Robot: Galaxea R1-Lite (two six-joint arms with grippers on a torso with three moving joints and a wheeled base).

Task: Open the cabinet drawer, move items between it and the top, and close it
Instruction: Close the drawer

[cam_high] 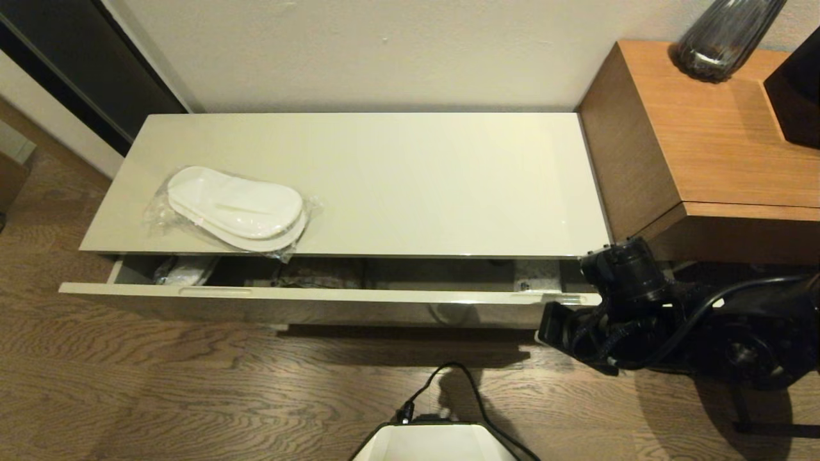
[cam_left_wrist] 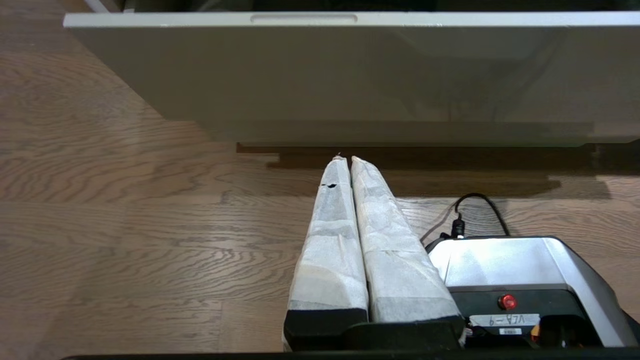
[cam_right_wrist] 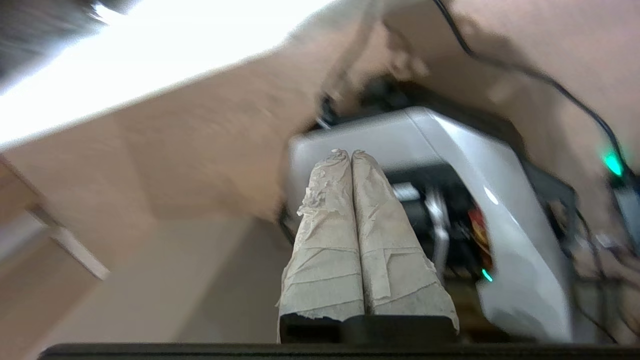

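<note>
The cabinet drawer stands pulled partly out under the top. A pair of white slippers in a clear bag lies on the top's left part. Another clear-bagged white item shows in the drawer's left end; the rest of the inside is dark and mostly hidden. My left gripper is shut and empty, low over the floor, pointing at the drawer front. My right arm hangs by the drawer's right end. Its gripper is shut, holds nothing and points toward my base.
A taller brown wooden side table stands against the cabinet's right end, carrying a dark glass vase and a black object. My base with its cable sits on the wooden floor in front of the drawer.
</note>
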